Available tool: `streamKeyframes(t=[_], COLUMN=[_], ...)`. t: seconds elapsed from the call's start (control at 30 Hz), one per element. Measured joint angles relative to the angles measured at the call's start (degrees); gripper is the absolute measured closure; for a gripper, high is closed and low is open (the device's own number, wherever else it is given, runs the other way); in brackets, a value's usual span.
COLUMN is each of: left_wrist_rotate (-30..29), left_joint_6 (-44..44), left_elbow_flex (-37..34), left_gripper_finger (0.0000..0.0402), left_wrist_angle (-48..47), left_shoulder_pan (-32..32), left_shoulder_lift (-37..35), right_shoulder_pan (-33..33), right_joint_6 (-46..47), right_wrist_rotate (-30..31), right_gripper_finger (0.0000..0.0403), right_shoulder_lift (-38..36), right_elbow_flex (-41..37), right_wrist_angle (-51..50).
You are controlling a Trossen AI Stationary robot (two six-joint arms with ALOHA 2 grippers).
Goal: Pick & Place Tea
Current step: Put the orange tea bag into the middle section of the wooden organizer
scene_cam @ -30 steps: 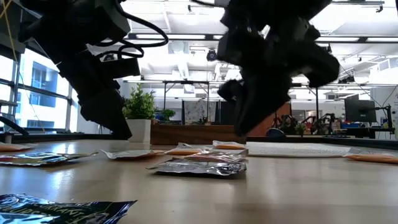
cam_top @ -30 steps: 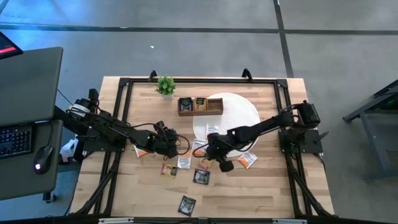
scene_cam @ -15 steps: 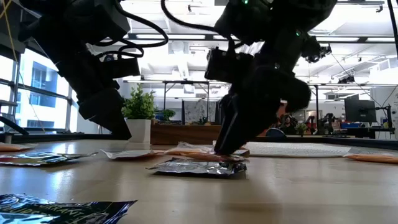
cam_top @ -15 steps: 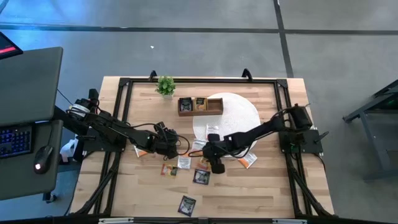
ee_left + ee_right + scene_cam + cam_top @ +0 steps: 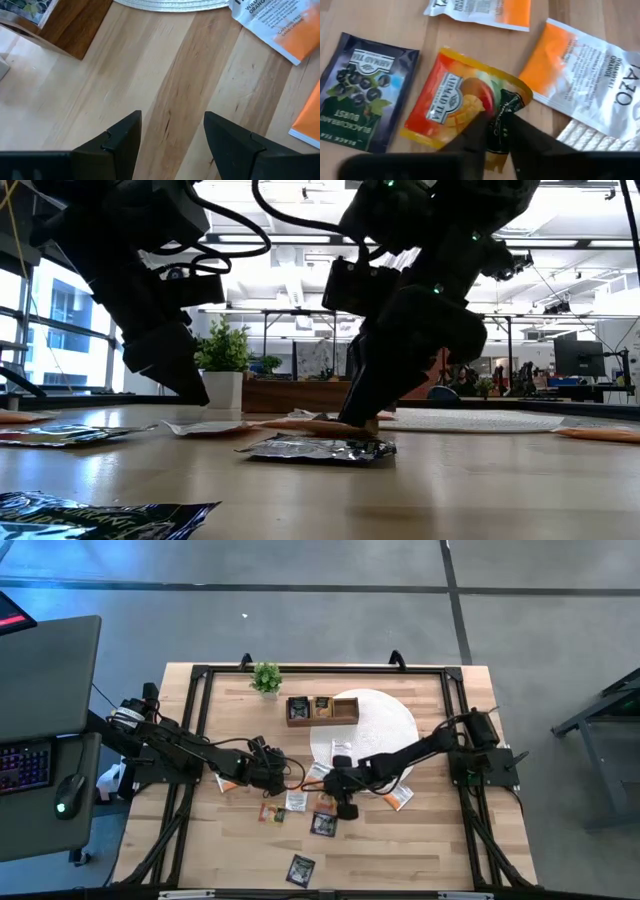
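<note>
Pinching one corner of the flat orange-and-yellow mango tea sachet (image 5: 460, 107), my right gripper (image 5: 495, 131) sat low on the pale wooden table (image 5: 400, 850), fingers narrowed onto the foil (an edge grip suits something so thin). It lay beside a black blackcurrant sachet (image 5: 365, 90), near the round white woven mat (image 5: 385, 720). My left gripper (image 5: 172, 135) waited nearby, partly open over bare wood.

**Colours and patterns of the sachets and table fittings**

Orange-yellow sachet (image 5: 460, 107) with mango print and white label; black sachet (image 5: 365, 90) with dark berries and green leaves; white-and-orange sachet (image 5: 590, 82) with black lettering. Pale striped wooden table (image 5: 200, 95); white woven mat (image 5: 385, 720); dark brown tray (image 5: 322, 710) (green plant (image 5: 265, 676) nearby).
</note>
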Motion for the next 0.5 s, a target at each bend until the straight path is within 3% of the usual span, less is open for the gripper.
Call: streamKeyframes(t=[0.1,0.23,0.33,0.43,0.5], left_wrist_rotate=[0.3,0.3,0.2,0.0,-0.1], left_joint_6=[0.0,0.0,0.1,0.1,0.1], left_elbow_flex=[0.0,0.0,0.0,0.0,0.0], left_gripper_finger=[0.0190,0.0190,0.0190,0.0190,0.0190], left_wrist_angle=[0.0,0.0,0.1,0.2,0.5], left_shoulder_pan=[0.0,0.0,0.0,0.0,0.0], left_shoulder_lift=[0.0,0.0,0.0,0.0,0.0], right_shoulder_pan=[0.0,0.1,-0.1,-1.6,-3.8], right_joint_6=[-1.8,-7.2,-18.5,-36.3,-48.2], right_wrist_rotate=[-0.1,3.1,14.6,29.5,35.6], right_gripper_finger=[0.0394,0.0378,0.0379,0.0394,0.0399], right_shoulder_lift=[-0.9,-4.0,-6.9,-8.8,-8.5], right_elbow_flex=[-0.2,0.5,2.0,2.9,2.9], right_wrist_angle=[0.6,-1.4,-0.6,3.5,7.9])
